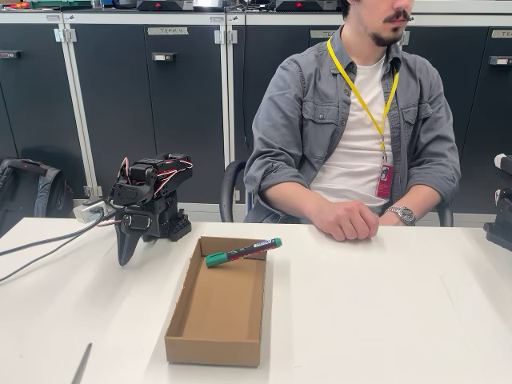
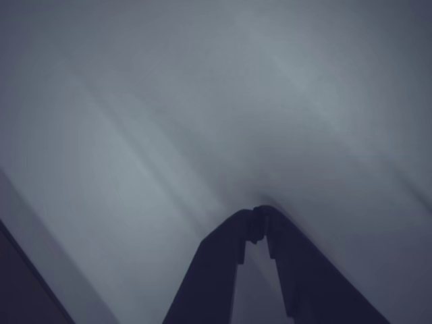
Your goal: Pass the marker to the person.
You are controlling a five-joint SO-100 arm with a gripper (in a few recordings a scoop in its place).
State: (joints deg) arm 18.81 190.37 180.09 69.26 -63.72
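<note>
The arm is sitting folded low at the left of the white table [image 1: 384, 312] in the fixed view, its black gripper [image 1: 126, 254] pointing down at a slant with the tip touching or nearly touching the tabletop; from this side the fingers are merging into one dark wedge, so their spacing is hard to read there. The wrist view is looking along the gripper [image 2: 259, 213] at close range: the two dark fingers are meeting at their tips, with only a thin slit showing lower down between them, so the jaws are together and holding nothing. Everything beyond them in that view is appearing as a dim, blurred grey surface with faint streaks, too soft to identify further. The marker [image 1: 242, 253] is lying across the far end of a shallow cardboard tray [image 1: 214, 346], resting tilted on the right rim with its green cap toward the left and its green tail end poking past the right wall; it is well apart from the gripper. The person [image 1: 352, 128] is sitting behind the table, the top of the head cut off by the frame edge, with hands [image 1: 346, 220] resting folded on the far table edge and one hand largely covering the other.
</note>
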